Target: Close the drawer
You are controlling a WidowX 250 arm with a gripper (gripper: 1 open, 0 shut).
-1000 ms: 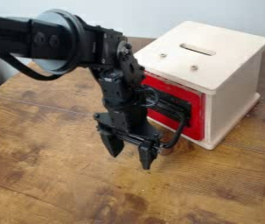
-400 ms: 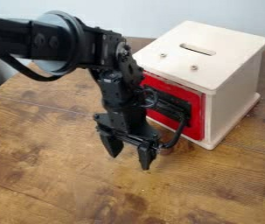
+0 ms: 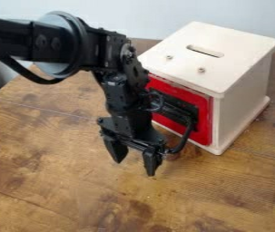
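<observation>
Red shows around the black front plate of the drawer (image 3: 202,136), which sits in the side of the pale wooden cube box (image 3: 239,101) that faces the robot arm. As far as the view allows, the drawer looks in, or nearly so; the black arm (image 3: 127,91) covers part of its near side, so I cannot tell whether a small gap remains. The black wire loop handle (image 3: 186,138) sticks out toward the arm's lower end. Just beside it, the black hand (image 3: 134,162) points down over the brown wooden table (image 3: 54,149), its two fingers spread, with nothing visible between them. Whether any part of the arm touches the drawer is hidden. I judge the closing mostly or wholly done: what might be left is a light push home, then backing away from the handle.
</observation>
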